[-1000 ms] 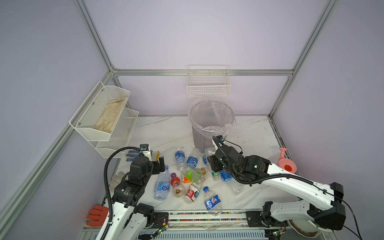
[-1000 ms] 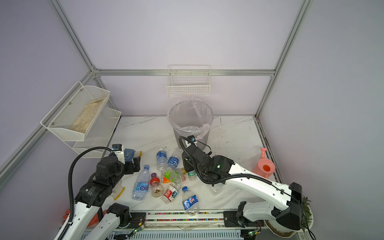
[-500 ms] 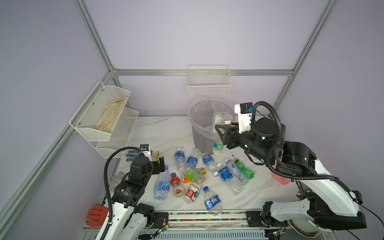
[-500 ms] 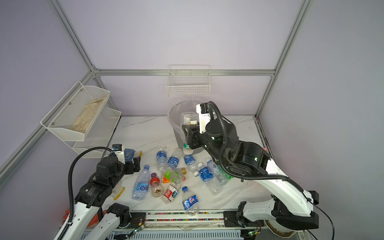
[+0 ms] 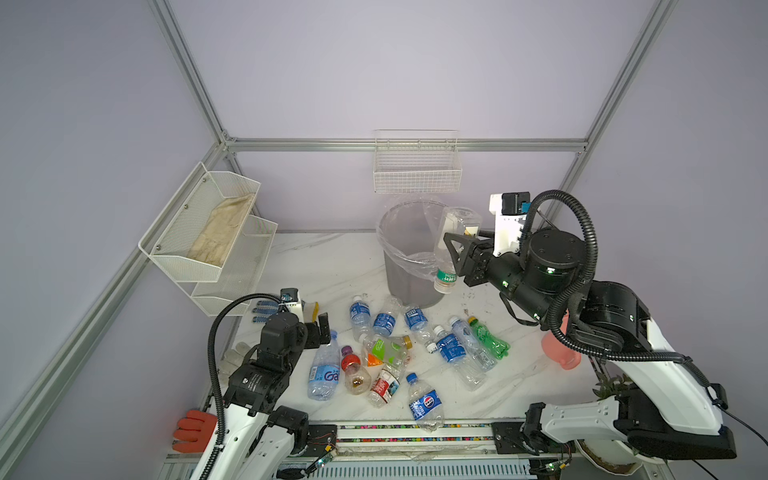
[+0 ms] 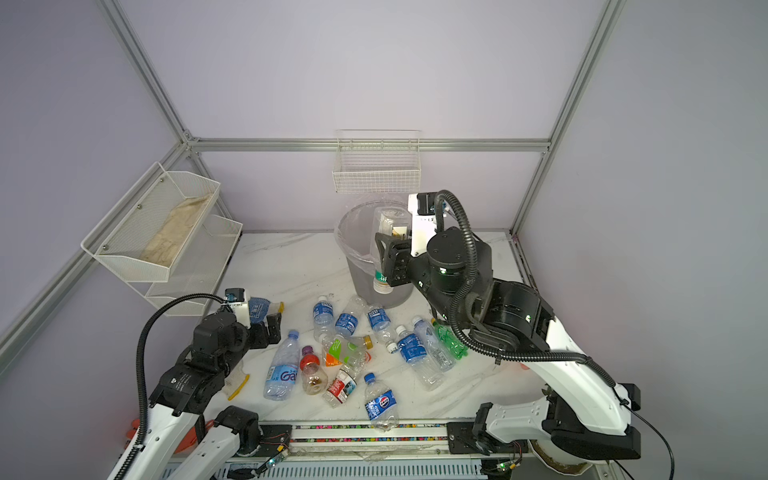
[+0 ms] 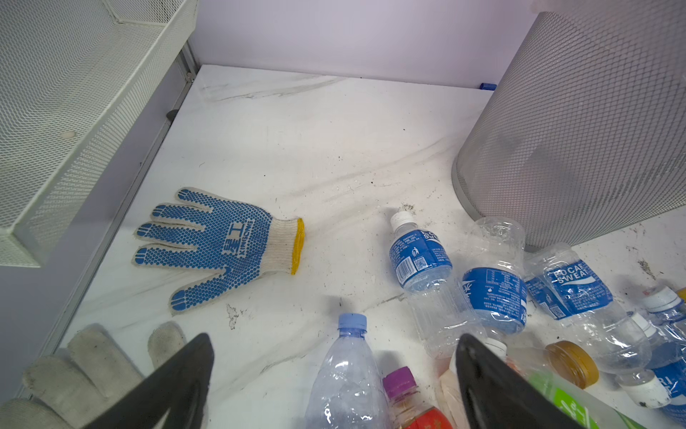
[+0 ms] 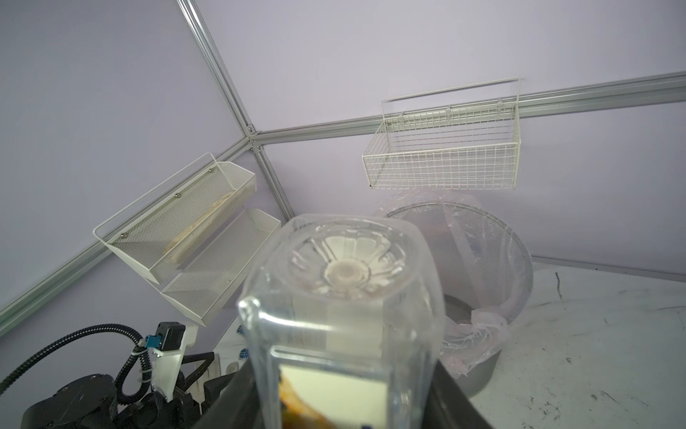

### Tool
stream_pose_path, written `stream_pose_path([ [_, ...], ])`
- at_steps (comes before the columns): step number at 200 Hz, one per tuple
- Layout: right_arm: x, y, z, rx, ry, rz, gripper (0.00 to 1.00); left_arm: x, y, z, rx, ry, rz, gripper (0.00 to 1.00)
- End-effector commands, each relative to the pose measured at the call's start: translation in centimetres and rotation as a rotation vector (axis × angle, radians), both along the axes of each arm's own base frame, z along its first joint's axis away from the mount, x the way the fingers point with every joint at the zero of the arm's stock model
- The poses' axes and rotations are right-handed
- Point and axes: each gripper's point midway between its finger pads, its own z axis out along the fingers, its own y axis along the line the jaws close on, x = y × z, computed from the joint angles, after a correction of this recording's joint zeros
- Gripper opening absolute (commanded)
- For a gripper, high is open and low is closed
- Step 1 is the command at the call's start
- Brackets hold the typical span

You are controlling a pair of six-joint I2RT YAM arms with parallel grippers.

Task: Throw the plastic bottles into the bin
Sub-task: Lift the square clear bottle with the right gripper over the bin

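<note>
My right gripper [image 5: 452, 257] is clamped on 1 clear bottle [image 5: 457, 222], cap down and base up, raised at the right rim of the bin [image 5: 405, 280]. I cannot tell whether it is over the opening. The other plastic bottles [image 5: 451, 347] lie scattered on the table [image 5: 324, 257] in front of the bin. My left gripper [image 7: 334, 371] hangs low at that pile's left edge, its 2 jaws spread wide, gripping nothing.
</note>
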Motion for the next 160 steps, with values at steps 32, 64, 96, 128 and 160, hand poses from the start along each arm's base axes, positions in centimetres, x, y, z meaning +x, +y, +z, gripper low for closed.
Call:
stream_pose_path([
  [32,0.5,-1.1,2.4,0.029,-0.053,-0.075,0.27,0.1,-0.1,0.2,-0.012,-0.014,0.003,1.0],
  [64,1.1,-1.1,2.6,0.019,-0.062,-0.108,0.27,0.1,-0.2,0.2,-0.011,-0.014,0.0,1.0],
  [96,1.8,-0.8,3.4,-0.005,-0.081,-0.148,0.27,0.1,-0.2,0.2,-0.01,-0.014,0.0,1.0],
  [128,3.4,1.0,3.5,-0.053,-0.099,-0.176,0.27,0.0,-0.3,0.2,-0.009,-0.014,-0.001,1.0],
  [160,5.7,2.0,3.9,-0.064,-0.102,-0.177,0.27,0.0,-0.3,0.2,-0.007,-0.013,-0.004,1.0],
])
